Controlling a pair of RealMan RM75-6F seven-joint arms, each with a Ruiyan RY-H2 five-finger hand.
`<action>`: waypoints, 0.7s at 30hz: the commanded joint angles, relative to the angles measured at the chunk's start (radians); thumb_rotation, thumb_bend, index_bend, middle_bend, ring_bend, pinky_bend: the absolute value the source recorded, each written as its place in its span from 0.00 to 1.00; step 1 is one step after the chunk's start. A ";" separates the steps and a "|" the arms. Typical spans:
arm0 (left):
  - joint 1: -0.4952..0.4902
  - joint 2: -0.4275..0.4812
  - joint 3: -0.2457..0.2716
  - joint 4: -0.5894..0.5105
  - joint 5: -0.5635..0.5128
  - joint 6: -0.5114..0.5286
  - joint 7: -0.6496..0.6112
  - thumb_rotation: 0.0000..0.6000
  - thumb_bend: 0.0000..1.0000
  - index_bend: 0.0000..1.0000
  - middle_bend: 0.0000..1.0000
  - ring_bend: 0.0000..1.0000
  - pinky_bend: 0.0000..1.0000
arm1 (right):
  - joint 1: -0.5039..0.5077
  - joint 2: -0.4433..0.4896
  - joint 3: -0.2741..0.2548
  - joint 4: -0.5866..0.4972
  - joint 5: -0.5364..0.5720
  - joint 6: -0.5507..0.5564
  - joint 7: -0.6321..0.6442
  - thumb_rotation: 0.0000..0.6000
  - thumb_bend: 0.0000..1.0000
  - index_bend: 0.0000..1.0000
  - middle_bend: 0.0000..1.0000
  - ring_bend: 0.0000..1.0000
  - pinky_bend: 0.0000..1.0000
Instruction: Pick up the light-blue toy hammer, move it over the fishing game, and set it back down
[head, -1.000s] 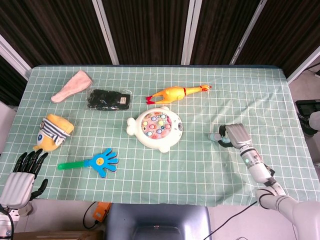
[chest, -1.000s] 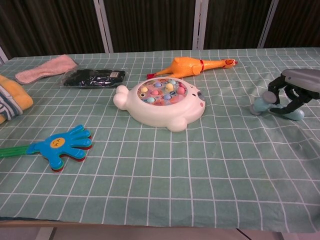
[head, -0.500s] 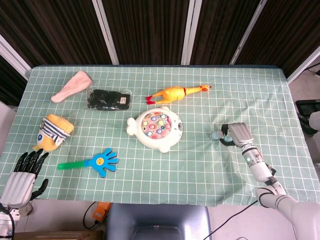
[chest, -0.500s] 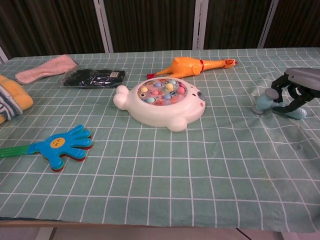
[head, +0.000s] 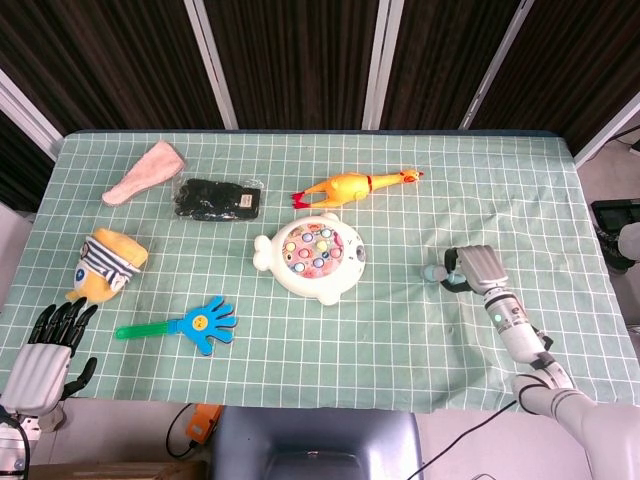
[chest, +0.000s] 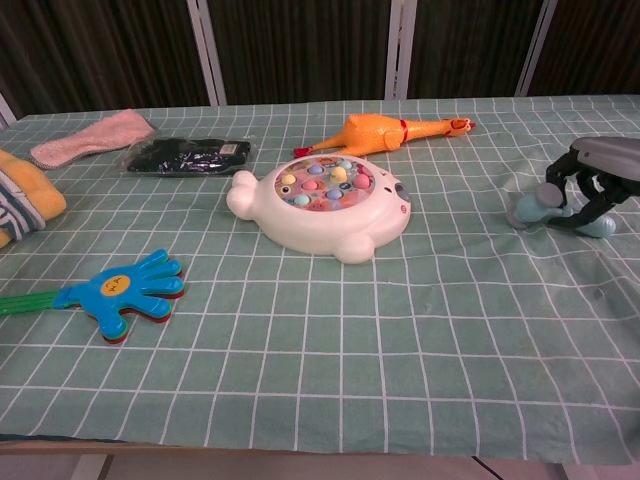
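The light-blue toy hammer (head: 434, 272) lies low on the green checked cloth at the right, its round head (chest: 530, 207) sticking out to the left of my right hand. My right hand (head: 477, 266) arches over it with fingers curled around the handle (chest: 592, 172), and most of the handle is hidden. The white fishing game (head: 310, 258) with coloured fish sits in the middle of the table (chest: 325, 205), well left of the hammer. My left hand (head: 45, 345) hangs off the table's near left corner, fingers spread, holding nothing.
A yellow rubber chicken (head: 350, 186) lies behind the fishing game. A black packet (head: 217, 199) and a pink cloth (head: 145, 171) are at the back left. A striped plush toy (head: 108, 262) and a blue hand-shaped clapper (head: 195, 322) lie at the front left.
My right hand has shifted slightly to the right, and the hammer head has slid with it. The left hand has not moved.
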 joint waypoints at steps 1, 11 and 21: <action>0.000 0.000 0.000 -0.001 -0.001 -0.001 0.002 1.00 0.41 0.00 0.01 0.00 0.03 | 0.000 -0.003 0.003 0.004 0.001 -0.002 -0.002 1.00 0.41 0.91 0.65 0.78 1.00; -0.001 -0.002 0.001 -0.002 -0.003 -0.004 0.007 1.00 0.41 0.00 0.02 0.00 0.03 | 0.002 -0.005 0.013 0.020 0.005 -0.019 0.006 1.00 0.39 0.89 0.63 0.77 1.00; -0.002 -0.005 0.001 -0.001 -0.004 -0.006 0.013 1.00 0.41 0.00 0.02 0.00 0.03 | 0.005 -0.010 0.024 0.036 0.009 -0.027 0.016 1.00 0.32 0.85 0.60 0.75 1.00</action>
